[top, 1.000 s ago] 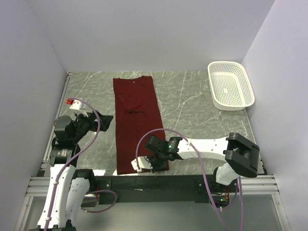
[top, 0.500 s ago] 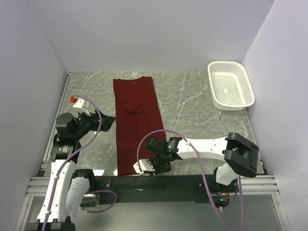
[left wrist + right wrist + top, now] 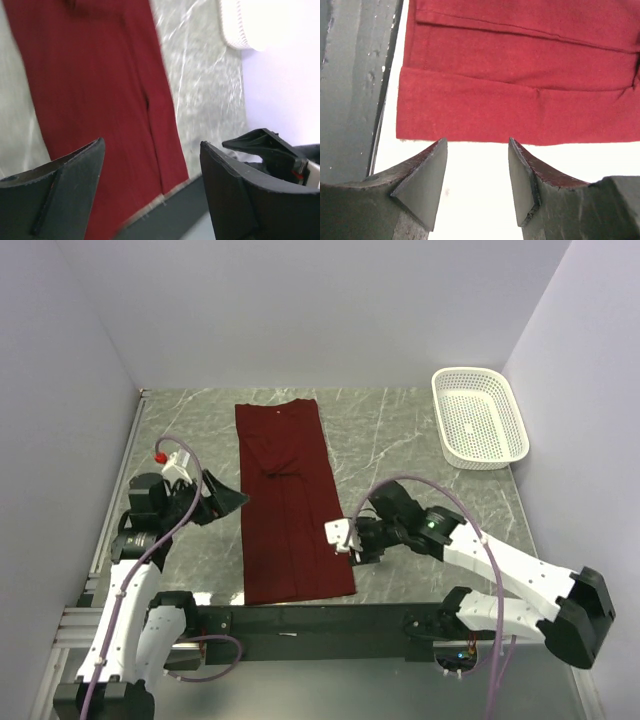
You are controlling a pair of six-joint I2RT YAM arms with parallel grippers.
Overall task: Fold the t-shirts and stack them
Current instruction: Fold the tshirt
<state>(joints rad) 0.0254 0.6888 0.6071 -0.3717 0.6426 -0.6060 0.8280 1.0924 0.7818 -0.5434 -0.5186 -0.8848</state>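
Where the right gripper (image 3: 344, 539) hangs spread and empty, the shirt's (image 3: 290, 520) near end lies just left of it. The left gripper (image 3: 230, 500), also spread, flanks the opposite edge. The shirt's long axis runs near-to-far on the table (image 3: 420, 470), and both arms seem about equally close.

White arms (image 3: 505, 562), black joints (image 3: 432, 524), purple cables (image 3: 410, 478)

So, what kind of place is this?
Probably a robot test cell, not a home: plain pale walls enclose a grey marbled table, with a folded dark red cotton t-shirt and a white mesh plastic basket.
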